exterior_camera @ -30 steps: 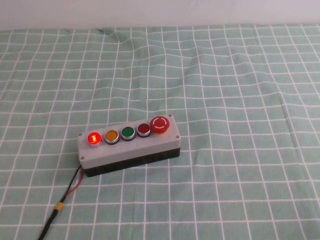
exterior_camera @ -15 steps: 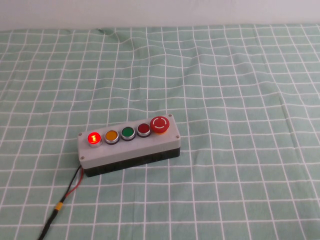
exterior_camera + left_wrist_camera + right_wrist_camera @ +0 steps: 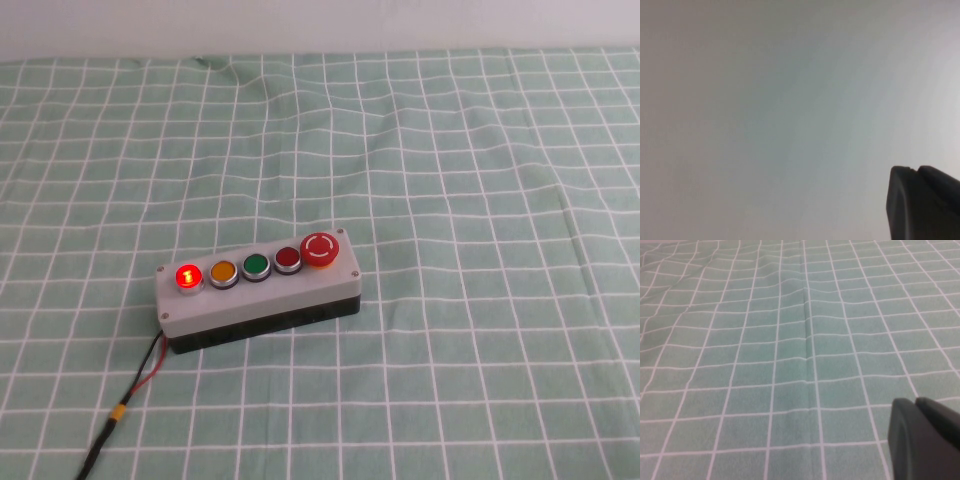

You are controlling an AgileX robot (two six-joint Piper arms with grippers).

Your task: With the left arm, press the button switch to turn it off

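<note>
button switch [image 3: 187, 276] glowing, left gripper [image 3: 922, 202], right gripper [image 3: 922, 440] wrist-only

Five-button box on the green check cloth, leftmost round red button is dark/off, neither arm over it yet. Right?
Not quite: the button switch at the left end of the grey box is glowing red, so it is on, as the high view shows. The rest holds: no arm is over the box; the left tool and right tool show only in their wrist views.

high view: raised, looks down at the checked cloth [image 3: 480, 180] and the button box [image 3: 258, 290].
left wrist view: faces blank pale surface; left gripper [image 3: 925, 202] at corner.
right wrist view: close over cloth ahead of right gripper [image 3: 925, 437].
shared: the cloth only.
</note>
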